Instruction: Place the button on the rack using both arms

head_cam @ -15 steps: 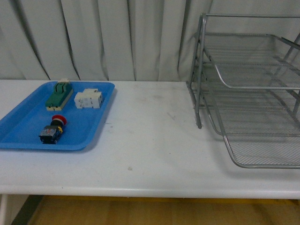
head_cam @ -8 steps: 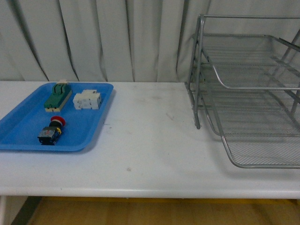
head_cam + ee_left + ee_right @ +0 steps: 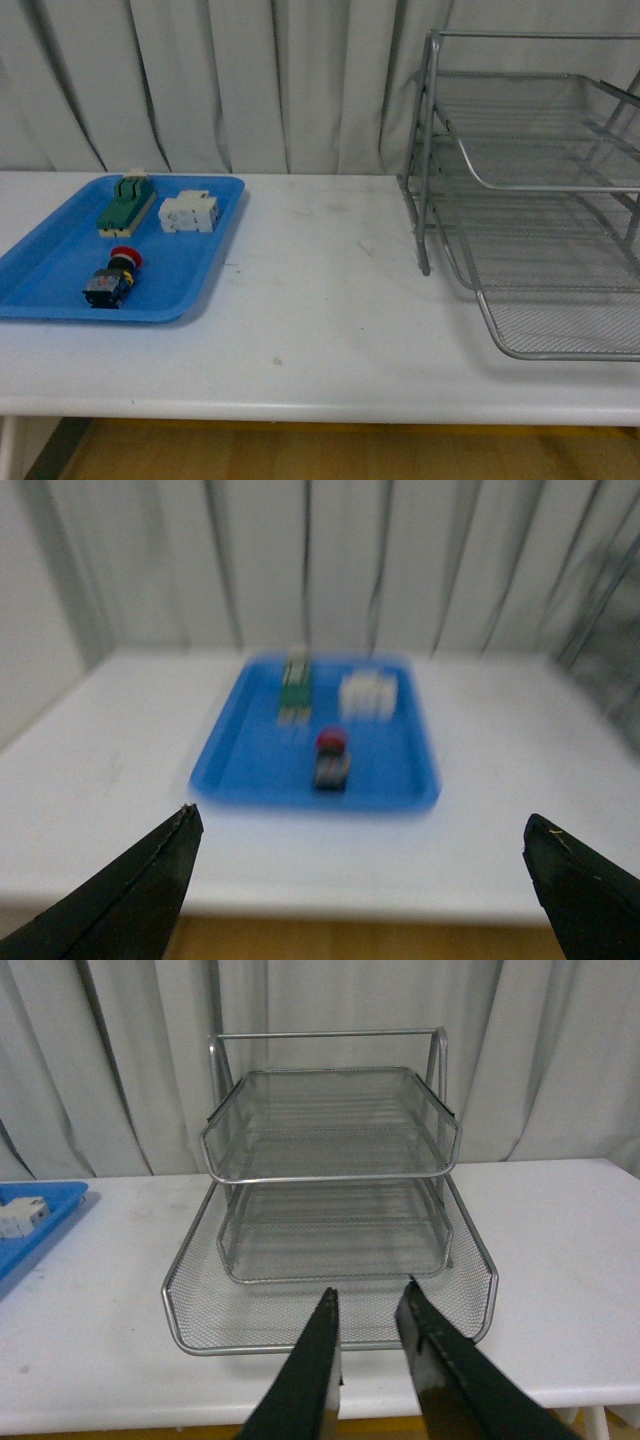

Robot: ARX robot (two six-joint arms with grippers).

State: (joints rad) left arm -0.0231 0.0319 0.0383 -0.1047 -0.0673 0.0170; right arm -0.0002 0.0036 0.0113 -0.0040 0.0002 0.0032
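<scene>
Curtains (image 3: 250, 80) hang behind a white worktop (image 3: 320, 300). On the left side of the worktop sits a flat blue tray (image 3: 50, 290). The button (image 3: 113, 277) lies on its side in the near part of that tray. Its red cap points toward the back and its dark body points toward the front. Farther back in the same tray are a green switch block (image 3: 126, 203) and, just beside it on the right, a white block (image 3: 189, 211). The button lies apart from both of them. On the right side of the worktop stands the rack (image 3: 530, 200). It is made of silver wire mesh and has two trays, one above the other. The rack is well apart from the blue tray, with bare worktop between them. The left wrist view is blurry, but it shows the left claw (image 3: 359, 814) spread wide open and holding nothing. This claw is back from the blue tray and points toward it and the button. The right wrist view shows the right claw (image 3: 367, 1292) with its two fingers only a little apart, holding nothing. It is near the front of the rack's lower tray and points into the rack.
</scene>
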